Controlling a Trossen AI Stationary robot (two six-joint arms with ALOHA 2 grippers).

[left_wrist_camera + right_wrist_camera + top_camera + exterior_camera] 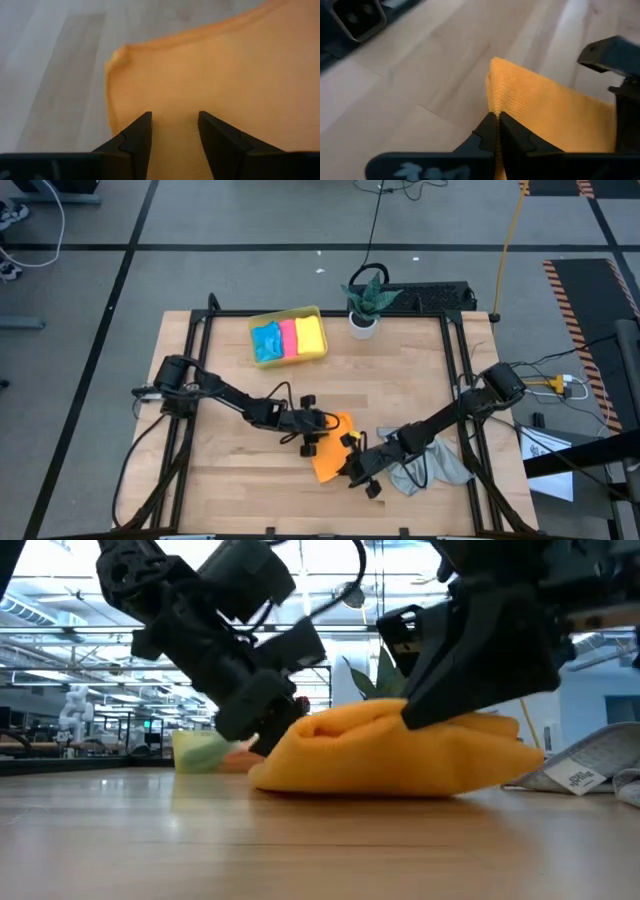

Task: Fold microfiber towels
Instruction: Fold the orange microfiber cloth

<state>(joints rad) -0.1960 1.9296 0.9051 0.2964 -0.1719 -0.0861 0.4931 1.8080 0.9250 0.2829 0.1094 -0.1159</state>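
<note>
Right gripper: clamped tight on an edge of the orange towel; its wrist view shows this.
Left gripper: fingers apart, over the same towel.
Grey towel: just beside the orange one, toward the table edge.
Tray: well apart, holding blue, pink, yellow towels.
Plant: beyond, near the tray.

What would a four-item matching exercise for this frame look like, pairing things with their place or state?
Things:
1. orange towel
2. grey towel
3. right gripper
4. yellow tray

Place or state:
A. crumpled by the table's right edge
B. holds folded blue, pink and yellow towels
C. shut on a cloth edge
D. between both grippers, near the front

Pairs: 1-D, 2-A, 3-C, 4-B
</note>
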